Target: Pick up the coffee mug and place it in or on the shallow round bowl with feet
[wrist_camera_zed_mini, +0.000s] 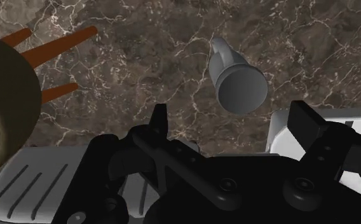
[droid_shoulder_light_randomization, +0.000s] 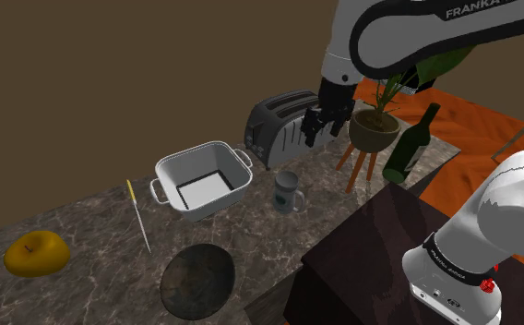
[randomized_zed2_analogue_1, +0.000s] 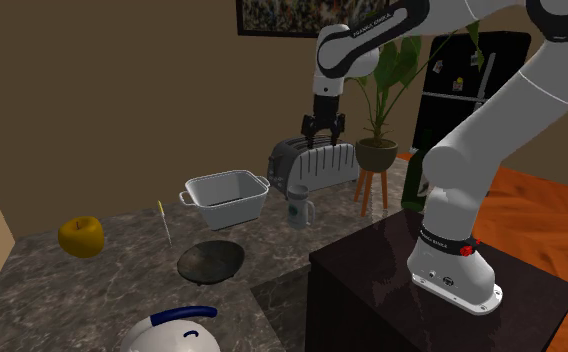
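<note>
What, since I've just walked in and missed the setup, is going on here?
The arm is going after the mug, which is meant to end up in the bowl. The gripper hovers open above the toaster, holding nothing. The mug stands upright on the counter, just in front of the toaster and not yet picked up. The dark bowl sits empty nearer the counter's front edge.
</note>
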`<action>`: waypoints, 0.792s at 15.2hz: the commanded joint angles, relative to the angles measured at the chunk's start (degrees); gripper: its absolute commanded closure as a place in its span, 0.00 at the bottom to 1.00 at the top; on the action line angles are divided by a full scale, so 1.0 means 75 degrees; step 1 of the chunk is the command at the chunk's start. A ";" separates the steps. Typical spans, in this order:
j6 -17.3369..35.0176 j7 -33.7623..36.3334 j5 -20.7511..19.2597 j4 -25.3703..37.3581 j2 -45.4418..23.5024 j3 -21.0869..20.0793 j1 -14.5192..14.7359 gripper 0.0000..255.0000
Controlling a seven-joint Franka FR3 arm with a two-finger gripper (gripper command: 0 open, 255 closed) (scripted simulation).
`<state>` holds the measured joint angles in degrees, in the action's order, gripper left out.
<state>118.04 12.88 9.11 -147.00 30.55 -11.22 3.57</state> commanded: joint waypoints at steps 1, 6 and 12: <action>0.0473 0.0119 0.0033 -0.0130 -0.0408 -0.0153 0.0026 0.00; 0.1700 0.0477 0.0002 -0.0277 -0.1690 -0.0544 0.0054 0.00; 0.3055 0.1092 -0.0394 -0.0134 -0.3451 -0.0919 0.0036 0.00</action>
<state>139.44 19.84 6.78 -148.55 6.93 -17.50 3.71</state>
